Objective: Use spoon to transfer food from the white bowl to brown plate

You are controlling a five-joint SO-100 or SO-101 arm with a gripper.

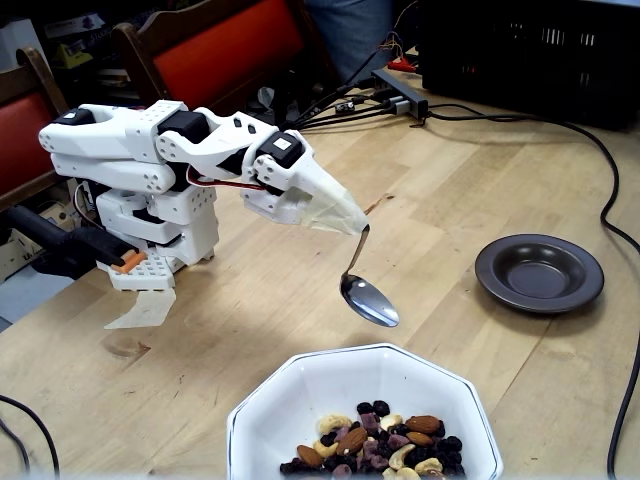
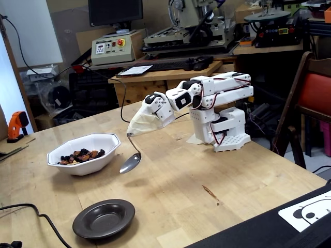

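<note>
My white gripper is shut on the handle of the silver spoon. The spoon hangs down with its oval bowl empty, a little above the table. In both fixed views it sits just beyond the rim of the white bowl, on the arm's side. Inside the bowl lies the food, a mix of almonds, cashews and dark berries. The brown plate stands empty on the wooden table, apart from the bowl and the spoon.
Black cables run along the table past the plate, and another cable lies near the plate. The arm's base stands at the table's edge by red-backed chairs. A dark box stands at one corner.
</note>
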